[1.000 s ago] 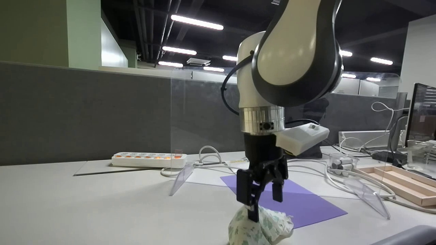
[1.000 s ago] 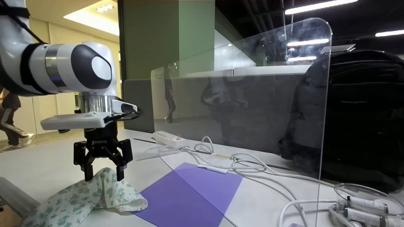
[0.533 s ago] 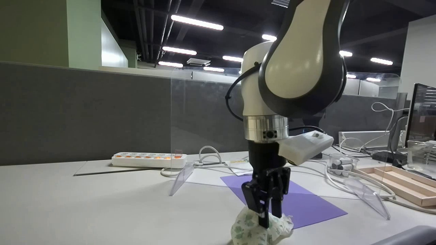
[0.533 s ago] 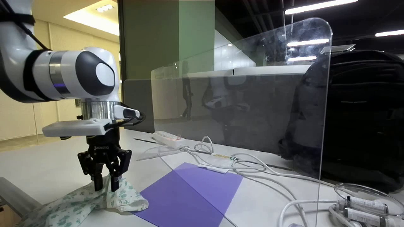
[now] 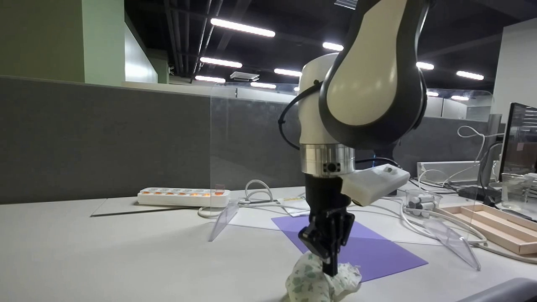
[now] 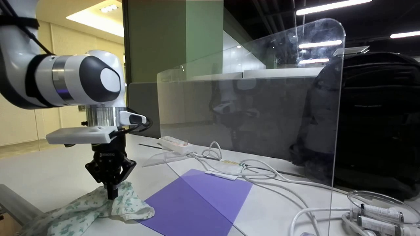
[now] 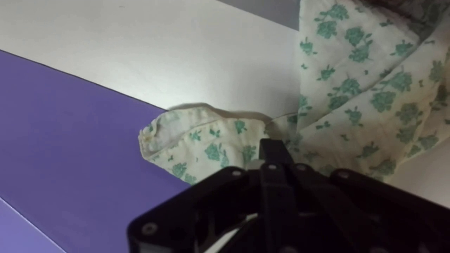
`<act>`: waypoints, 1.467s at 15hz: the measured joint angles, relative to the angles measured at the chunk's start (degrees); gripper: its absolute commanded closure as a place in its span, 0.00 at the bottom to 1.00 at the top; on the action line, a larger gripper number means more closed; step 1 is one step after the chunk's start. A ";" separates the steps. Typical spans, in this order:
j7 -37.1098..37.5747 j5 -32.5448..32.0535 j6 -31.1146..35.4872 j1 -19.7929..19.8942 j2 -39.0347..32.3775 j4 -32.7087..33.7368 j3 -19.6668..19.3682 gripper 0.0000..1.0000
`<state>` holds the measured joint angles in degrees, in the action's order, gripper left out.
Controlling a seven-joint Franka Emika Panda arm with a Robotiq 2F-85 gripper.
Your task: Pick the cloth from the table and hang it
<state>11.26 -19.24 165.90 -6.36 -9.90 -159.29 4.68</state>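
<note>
Cloth [image 6: 88,209] is being pinched near one end by the jaws, which are being pointed straight down and clenched, apparently on a fold of the fabric; how much is being caught is not being shown. It is being borne in a rumpled heap by the counter [image 5: 138,256], its short end being laid over the edge of the purple sheet [image 6: 200,203] and its longer part being spread away on the opposite side, partly out of view. A raised fold is probably being gripped, rather than a hem, because fabric standing proud is being caught more readily than fabric lying flat. The heap is not yet being lifted away, so the picking is being judged as only just started. The clear screen [image 6: 262,108] is being held upright by plastic feet [image 5: 224,222]; its top edge may be being intended for the hanging, though that is not being settled by the views. A slow, straight lift is being called for next, as the cloth could be lost if only a thin pinch is being held.
</note>
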 measured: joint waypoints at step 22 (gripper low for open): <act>-0.11 1.41 0.75 -1.82 3.34 0.45 5.35 0.44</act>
<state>11.14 -17.83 166.65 -8.18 -6.56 -158.83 10.03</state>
